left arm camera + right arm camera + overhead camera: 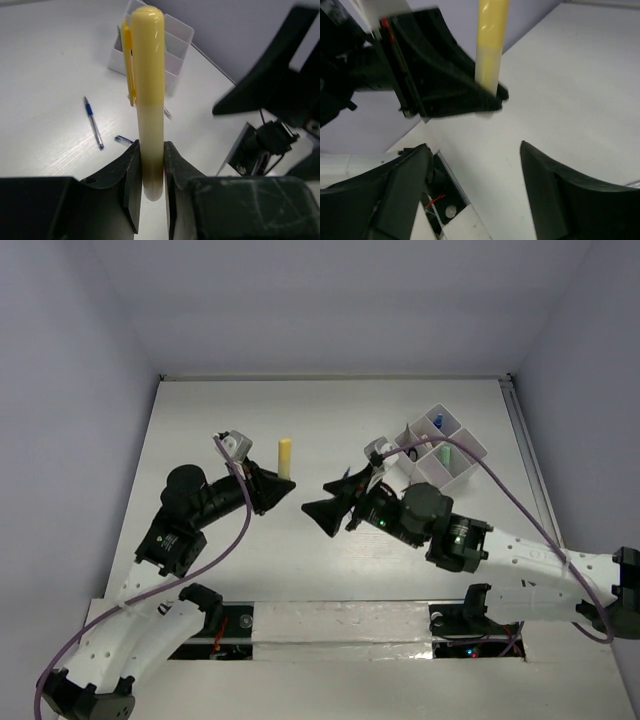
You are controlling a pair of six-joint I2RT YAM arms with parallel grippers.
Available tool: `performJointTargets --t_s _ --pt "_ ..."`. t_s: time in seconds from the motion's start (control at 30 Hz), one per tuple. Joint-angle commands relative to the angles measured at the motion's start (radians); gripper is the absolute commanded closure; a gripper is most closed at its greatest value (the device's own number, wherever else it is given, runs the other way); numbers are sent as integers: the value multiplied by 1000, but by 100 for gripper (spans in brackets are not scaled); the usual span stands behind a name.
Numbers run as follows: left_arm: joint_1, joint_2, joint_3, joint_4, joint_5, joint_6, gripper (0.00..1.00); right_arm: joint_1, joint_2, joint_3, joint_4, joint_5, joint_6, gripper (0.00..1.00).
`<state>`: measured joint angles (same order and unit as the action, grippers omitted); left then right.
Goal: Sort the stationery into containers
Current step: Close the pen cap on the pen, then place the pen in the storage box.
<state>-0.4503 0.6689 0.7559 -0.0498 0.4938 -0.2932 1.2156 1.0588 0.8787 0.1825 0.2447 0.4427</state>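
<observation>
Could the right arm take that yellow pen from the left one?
Probably yes: the right gripper is open and faces the yellow highlighter, whose top stands free above the left gripper; nothing lies between.

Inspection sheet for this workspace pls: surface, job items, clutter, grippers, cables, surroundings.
Surface: white table, no spills seen.
Job's things: yellow highlighter upright in left gripper; blue pen loose on the table; white organizer tray holds blue item and green item.
Clutter: small dark-blue piece near the pen, unidentified.
Grippers: left shut on the highlighter; right gripper open, empty.
Cables: purple cable on each arm, no snag seen.
Surroundings: plain grey walls.
</observation>
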Motion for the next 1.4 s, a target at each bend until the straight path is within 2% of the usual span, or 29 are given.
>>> performJointTargets --t_s 0.0,0.1,0.2,0.4,0.6,0.77,0.8,0.87,0.9,0.93,0.97,1.0,1.07,1.1,1.17,1.2,1.27,1.37 --pt "-1 -15 -36 86 214 -6 100 -68 -39 89 -57 -214 -133 17" --pt "-1 -20 -64 158 329 -21 100 -114 -31 161 -87 -298 -194 7" --pt "-10 -20 -90 215 431 -64 100 -145 13 245 -145 -312 -223 4" --pt "-10 -51 -116 332 520 -135 100 -169 65 287 -147 -418 -231 3" --pt "-19 -43 -121 347 537 -147 100 -179 121 312 -124 -502 -213 6" --pt "-19 -35 -115 341 534 -141 100 -179 165 315 -54 -573 -182 37" --pt "-19 -34 -113 329 529 -135 100 -179 168 315 -46 -570 -179 50" --pt "-19 -38 -113 326 526 -130 100 -179 175 304 -35 -553 -168 66" --pt "-19 -40 -113 324 517 -130 100 -188 173 296 -19 -529 -162 86" --pt "-19 -43 -112 312 509 -120 99 -188 170 278 -11 -515 -153 98" --pt "-19 -48 -109 301 502 -110 94 -188 165 269 -2 -493 -150 100" --pt "-19 -52 -107 291 470 -101 80 -188 152 255 14 -452 -147 100" --pt "-19 -61 -95 243 425 -60 62 -200 136 233 31 -401 -147 100" --pt "-19 -64 -92 228 383 -49 45 -214 124 235 20 -334 -148 100" --pt "-19 -68 -86 182 314 -23 34 -237 116 253 -14 -267 -157 100" --pt "-19 -69 -83 167 290 -14 26 -251 112 261 -34 -169 -159 100" --pt "-19 -72 -75 116 235 5 19 -307 96 267 -95 -79 -159 100" --pt "-19 -78 -67 62 135 31 12 -395 54 234 -149 132 -148 100"
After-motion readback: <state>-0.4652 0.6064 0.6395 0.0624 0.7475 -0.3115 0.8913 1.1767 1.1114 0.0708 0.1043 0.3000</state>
